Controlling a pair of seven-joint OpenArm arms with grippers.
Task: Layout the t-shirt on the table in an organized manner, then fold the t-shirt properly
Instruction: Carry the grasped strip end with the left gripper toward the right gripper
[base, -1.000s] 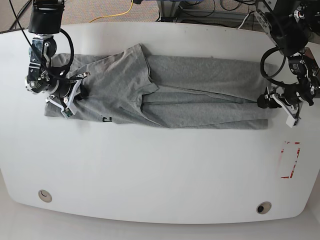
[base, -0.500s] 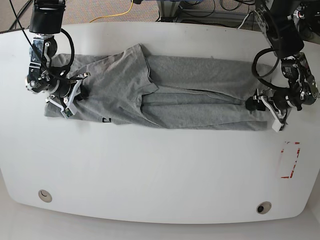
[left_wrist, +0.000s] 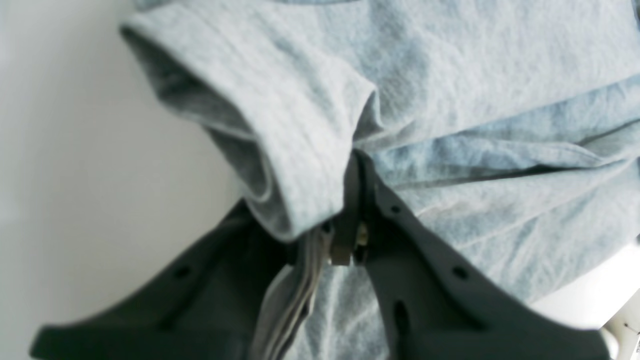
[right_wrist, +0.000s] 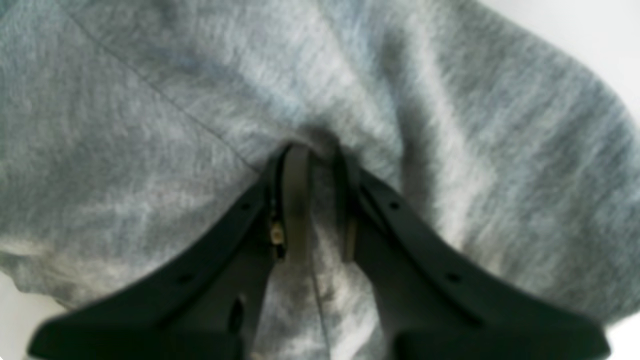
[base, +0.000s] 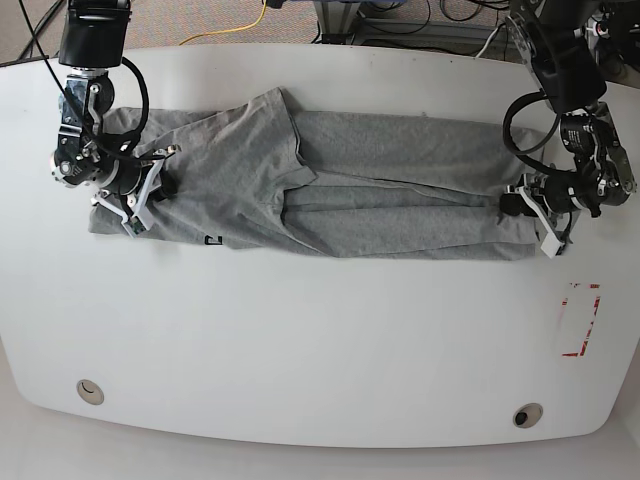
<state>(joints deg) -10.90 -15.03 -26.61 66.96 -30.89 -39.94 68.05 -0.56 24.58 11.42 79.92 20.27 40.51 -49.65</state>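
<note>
The white table (base: 320, 340) carried the grey t-shirt (base: 330, 185), folded into a long band across its 12 o'clock half. At 3 o'clock the left gripper (left_wrist: 350, 200) had its jaws pinched tight on the shirt's folded hem; at 9 o'clock the right gripper (right_wrist: 317, 165) was clamped on a bunched ridge of the cloth

T-shirt (base: 330, 190): heather grey, small dark print mark. Table (base: 320, 340): white, with red dashed rectangle (base: 581, 320). Fingers (right_wrist: 295, 200): black.
</note>
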